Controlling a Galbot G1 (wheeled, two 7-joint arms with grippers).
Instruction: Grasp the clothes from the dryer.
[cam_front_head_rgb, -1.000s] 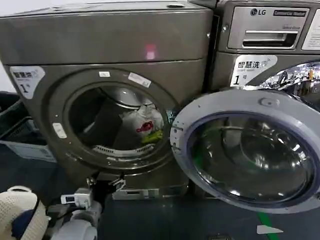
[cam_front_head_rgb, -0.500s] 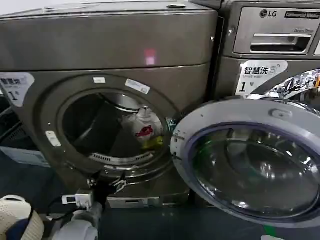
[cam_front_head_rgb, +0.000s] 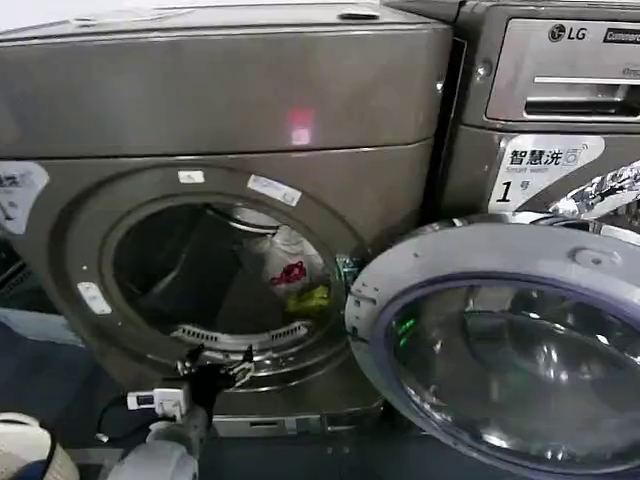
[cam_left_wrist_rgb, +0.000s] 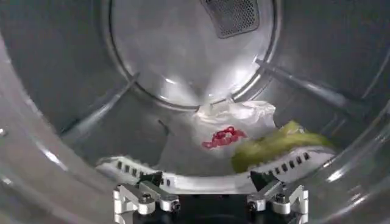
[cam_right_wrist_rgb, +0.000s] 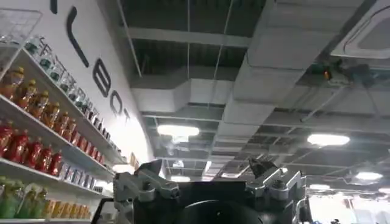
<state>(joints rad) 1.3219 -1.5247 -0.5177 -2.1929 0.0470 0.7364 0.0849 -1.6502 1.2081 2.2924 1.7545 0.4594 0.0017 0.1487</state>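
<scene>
Our left end effector (cam_front_head_rgb: 215, 368) sits at the lower lip of the dryer (cam_front_head_rgb: 230, 120) porthole, just at the rim, jaws spread and holding nothing. From the left wrist view the left end effector (cam_left_wrist_rgb: 210, 185) points straight into the drum, both fingertips (cam_left_wrist_rgb: 149, 179) apart and clear of any fabric. The clothes (cam_front_head_rgb: 290, 270) lie inside the drum on its floor, toward the right side of the opening and near the back; white cloth with a red patch, and a yellow-green piece just beside it, lower and to the right. In the wrist view the clothes (cam_left_wrist_rgb: 244, 131) rest at the foot of the drum's back wall, ahead of the jaws and not touching them. The dryer door (cam_front_head_rgb: 500, 350) hangs swung wide on the right, in front of the LG machine (cam_front_head_rgb: 560, 90). Our right end effector (cam_right_wrist_rgb: 207, 176) is parked pointing up at a ceiling (cam_right_wrist_rgb: 256, 73), with shelves of bottles (cam_right_wrist_rgb: 36, 122) to one side; jaws released, nothing between them.
</scene>
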